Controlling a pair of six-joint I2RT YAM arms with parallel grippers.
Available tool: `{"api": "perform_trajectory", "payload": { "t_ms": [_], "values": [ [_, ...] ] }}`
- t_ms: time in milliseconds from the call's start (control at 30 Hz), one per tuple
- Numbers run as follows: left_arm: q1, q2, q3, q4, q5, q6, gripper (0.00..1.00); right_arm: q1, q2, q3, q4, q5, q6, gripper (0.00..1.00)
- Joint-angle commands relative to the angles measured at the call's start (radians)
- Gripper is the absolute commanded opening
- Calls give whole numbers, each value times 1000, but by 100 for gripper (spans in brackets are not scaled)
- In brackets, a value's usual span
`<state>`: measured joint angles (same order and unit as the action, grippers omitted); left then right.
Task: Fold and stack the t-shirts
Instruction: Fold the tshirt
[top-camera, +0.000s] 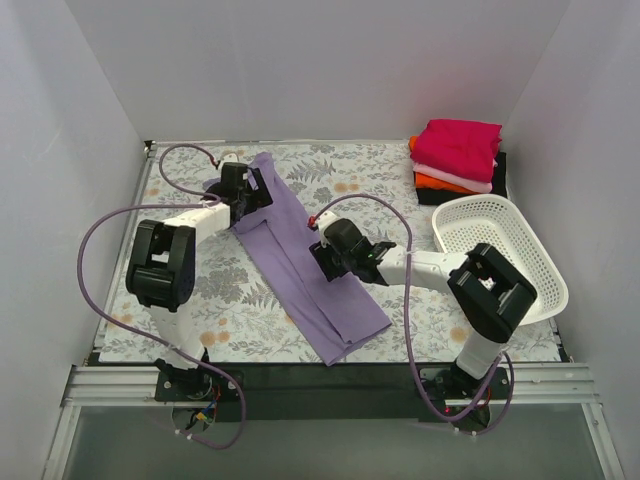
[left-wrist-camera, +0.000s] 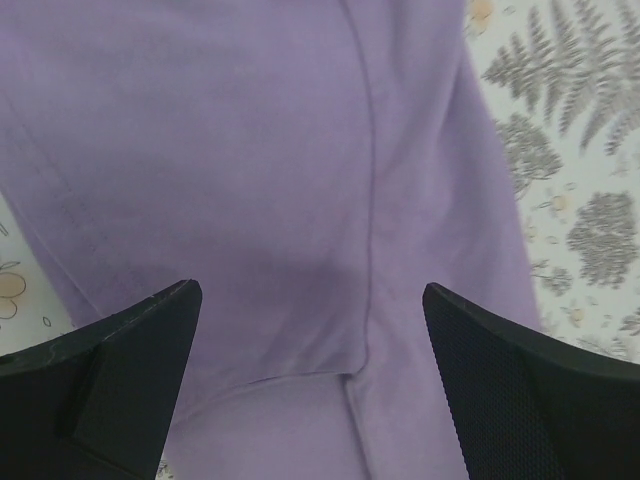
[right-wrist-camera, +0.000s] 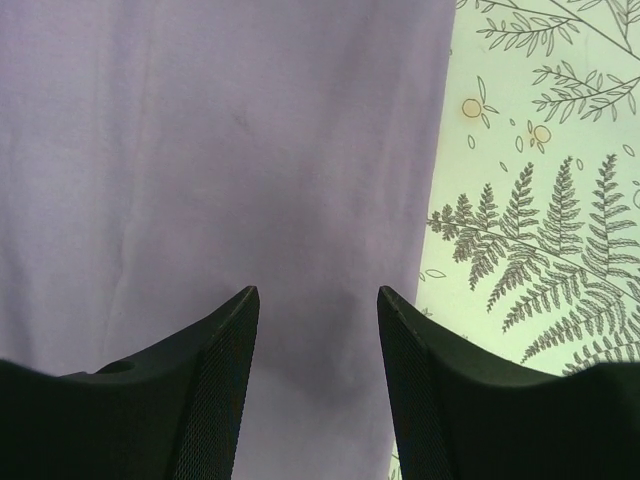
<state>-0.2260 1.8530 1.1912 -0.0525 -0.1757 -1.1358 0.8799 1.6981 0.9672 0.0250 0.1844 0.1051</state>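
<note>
Lavender t-shirt (top-camera: 290, 252) lies as a long strip diagonally across the bench (top-camera: 230, 290); right end effector (right-wrist-camera: 318, 300), fingers partly apart, empty, over its middle; left end effector (left-wrist-camera: 312, 295), fingers spread wide, empty, over its far end; folded t-shirts (top-camera: 458, 152) stacked far right.

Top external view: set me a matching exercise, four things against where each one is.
1. lavender t-shirt
2. stack of folded t-shirts
3. white basket
4. left gripper

A. far right corner of the table
B. over the far end of the long cloth strip, jaws open
C. stretched diagonally across the middle of the table
D. along the right edge, nearer than the stack

Pairs: 1-C, 2-A, 3-D, 4-B.
</note>
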Motion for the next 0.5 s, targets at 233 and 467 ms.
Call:
{"api": "perform_trajectory", "payload": {
  "t_ms": [233, 467],
  "values": [
    [1, 127, 50, -23, -30, -10, 86, -38, 77, 11, 72, -66, 13, 45],
    [-12, 224, 149, 6, 21, 11, 86, -44, 112, -7, -11, -69, 68, 45]
  ]
}}
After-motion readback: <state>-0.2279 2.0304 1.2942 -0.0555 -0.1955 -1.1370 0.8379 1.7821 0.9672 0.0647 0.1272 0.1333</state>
